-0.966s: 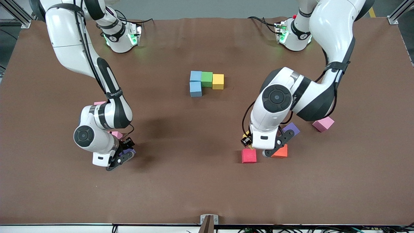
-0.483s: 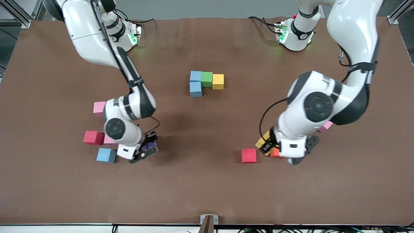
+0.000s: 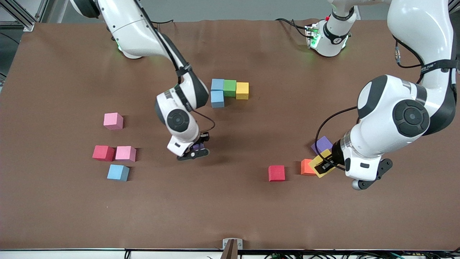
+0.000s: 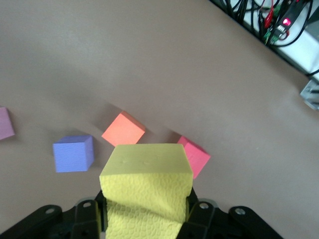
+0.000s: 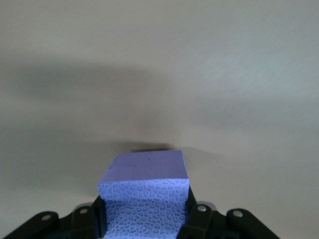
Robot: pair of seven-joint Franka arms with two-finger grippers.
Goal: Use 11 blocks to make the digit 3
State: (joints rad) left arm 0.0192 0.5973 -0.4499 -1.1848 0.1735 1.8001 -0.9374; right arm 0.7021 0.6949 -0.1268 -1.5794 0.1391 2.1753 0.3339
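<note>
The started figure (image 3: 229,92) lies on the brown table (image 3: 230,208) near the middle, toward the robots' bases: four matte foam cubes touching in an L. A blue cube (image 3: 217,84), a green cube (image 3: 230,87) and a yellow cube (image 3: 242,90) form a bar of three, and a second blue cube (image 3: 217,99) sits at 6 o'clock of the first blue one, touching it.

The right gripper (image 3: 194,149) is up over bare table at about 7 o'clock of the figure, its fingers clamped on a purple cube (image 5: 145,191) with a pebbled face. The left gripper (image 3: 325,163) is raised over the loose cubes toward the left arm's end of the table and grips a second yellow cube (image 4: 147,186), whose top is smooth and whose front face is pebbled.

Under the left gripper lie an orange cube (image 3: 306,167) and another purple cube (image 3: 321,144) at its 1 o'clock, close by. A red cube (image 3: 276,173) sits at 9 o'clock of the orange one, a short gap apart.

Toward the right arm's end of the table there are four more cubes. A pink cube (image 3: 113,121) stands alone. At its 6 o'clock a second red cube (image 3: 103,153) and a second pink cube (image 3: 125,153) touch side by side, and a third blue cube (image 3: 118,172) lies just nearer the front camera than those two
</note>
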